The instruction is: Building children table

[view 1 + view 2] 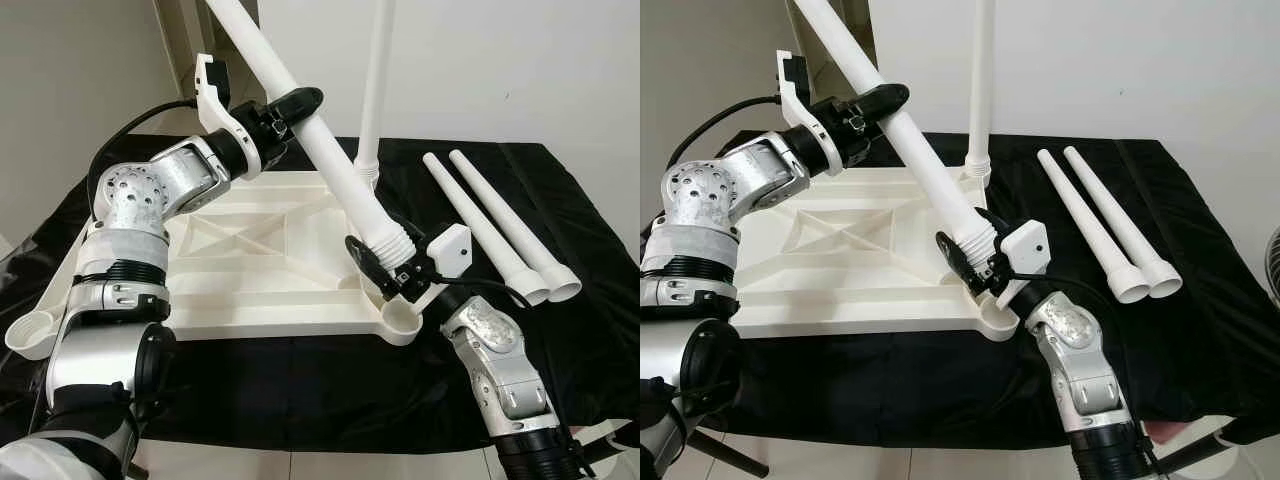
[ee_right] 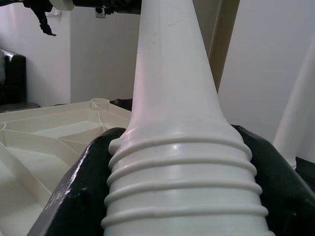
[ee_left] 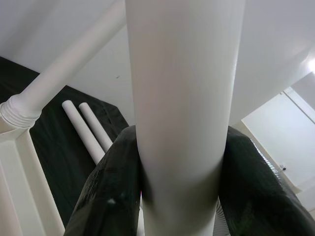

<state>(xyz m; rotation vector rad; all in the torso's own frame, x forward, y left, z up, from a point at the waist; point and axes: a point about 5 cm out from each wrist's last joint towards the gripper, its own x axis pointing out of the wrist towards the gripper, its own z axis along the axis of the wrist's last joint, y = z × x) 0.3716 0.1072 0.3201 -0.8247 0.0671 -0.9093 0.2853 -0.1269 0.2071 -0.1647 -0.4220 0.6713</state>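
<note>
Where black cloth (image 1: pixel 300 390) covers table, tabletop (image 1: pixel 260 265) lies inverted.

The upturned tabletop (image 1: pixel 270 255) is lying on the cloth-covered surface (image 1: pixel 560 220) in front of me, with one leg (image 1: pixel 375 90) standing upright in its far right corner socket. I am holding a second leg (image 1: pixel 320 140) slanted over the near right corner socket (image 1: pixel 402 322), my right gripper (image 1: pixel 385 268) clasping its threaded near end and my left gripper (image 1: pixel 285 112) clasping it farther up. Two more legs (image 1: pixel 500 225) are lying side by side on the surface to the right of the tabletop.
</note>
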